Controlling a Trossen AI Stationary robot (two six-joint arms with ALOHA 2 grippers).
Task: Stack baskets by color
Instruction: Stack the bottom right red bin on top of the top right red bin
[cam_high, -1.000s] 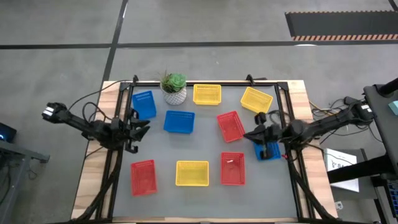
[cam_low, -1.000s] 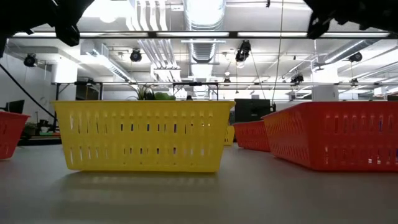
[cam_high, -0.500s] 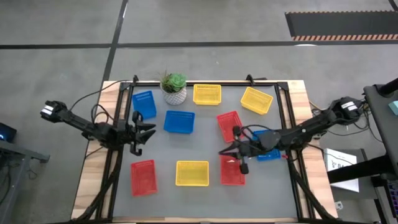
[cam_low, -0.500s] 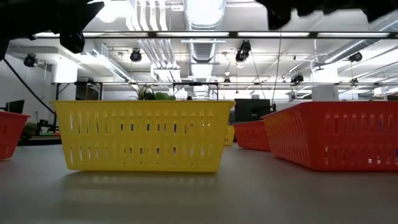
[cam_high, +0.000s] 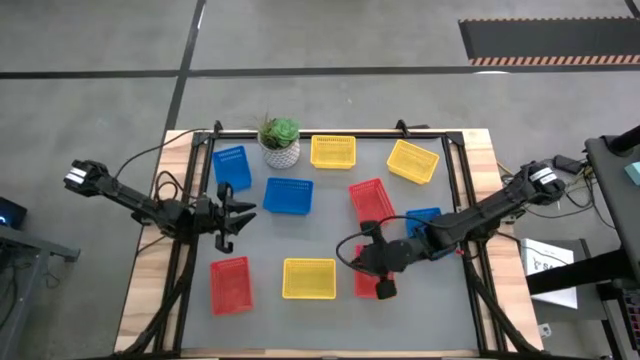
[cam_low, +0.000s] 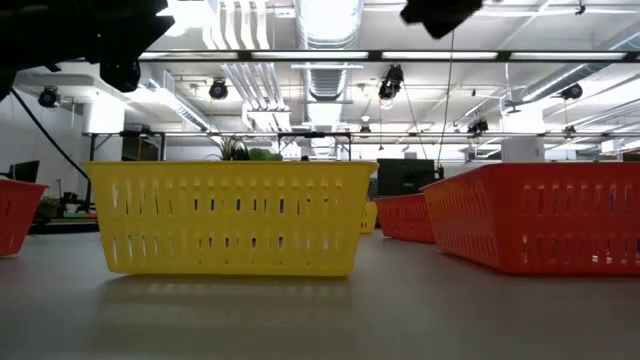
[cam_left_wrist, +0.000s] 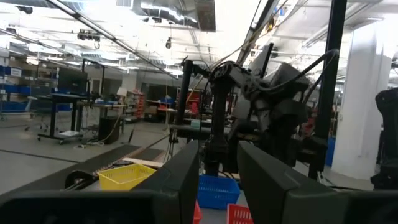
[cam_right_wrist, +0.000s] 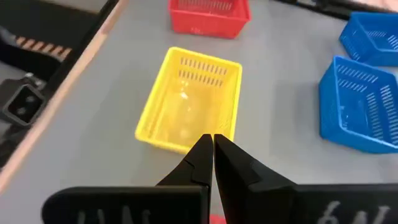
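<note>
Nine mesh baskets sit on their bases on the grey table. Far side: a blue basket (cam_high: 231, 166), a yellow basket (cam_high: 333, 151), a yellow basket (cam_high: 413, 160). Middle: a blue basket (cam_high: 288, 195), a red basket (cam_high: 371, 202), and a blue basket (cam_high: 425, 220) half under my right arm. Near side: a red basket (cam_high: 230, 284), a yellow basket (cam_high: 309, 278) and a red basket (cam_high: 367, 285). My right gripper (cam_high: 345, 252) hangs shut above the table and points at the near yellow basket (cam_right_wrist: 189, 102). My left gripper (cam_high: 245, 212) waits open at the left edge.
A small green plant in a white pot (cam_high: 280, 142) stands at the far edge between the blue and yellow baskets. A black frame (cam_high: 455, 170) runs round the grey mat. Bare mat lies between the left gripper and the middle blue basket.
My right gripper has swung from the table's right edge toward its left and near side, sinking as the arm stretched out. It has passed over the near red basket and stayed shut. No basket has moved.
</note>
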